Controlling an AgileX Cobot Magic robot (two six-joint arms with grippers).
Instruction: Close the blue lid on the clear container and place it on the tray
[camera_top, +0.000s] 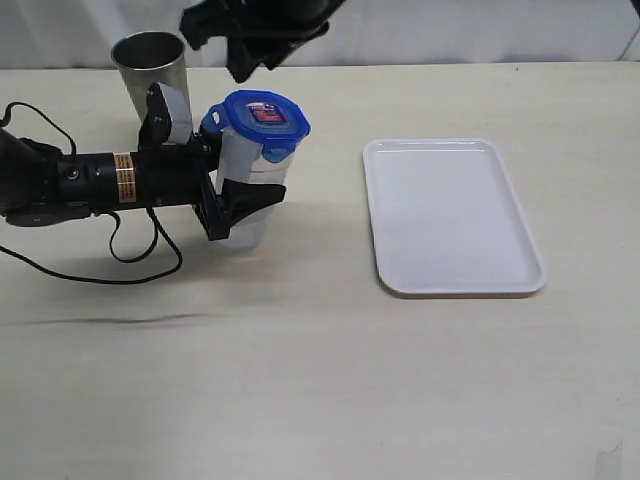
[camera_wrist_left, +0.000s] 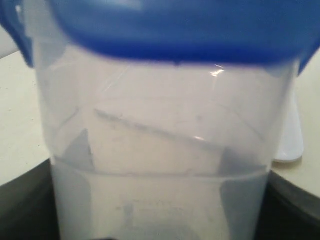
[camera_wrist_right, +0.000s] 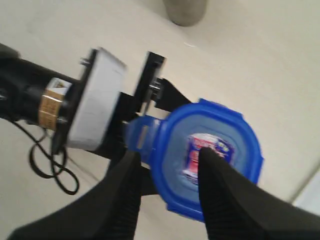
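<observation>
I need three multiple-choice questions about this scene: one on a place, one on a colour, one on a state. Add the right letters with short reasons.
1. Where is the tall clear plastic container?
A. Left of the flat white rectangular tray, near the grey metal cup.
B. On that tray.
C. Inside the cup.
2. What colour is the round plastic lid on it?
A. Red.
B. Green.
C. Blue.
3. What is the left tool doing?
A. Hanging open, touching nothing.
B. Closed around the container's sides.
C. Holding the cup.
Answers: 1A, seen in the exterior view; 2C, blue in every view; 3B, its fingers clasp the container.
</observation>
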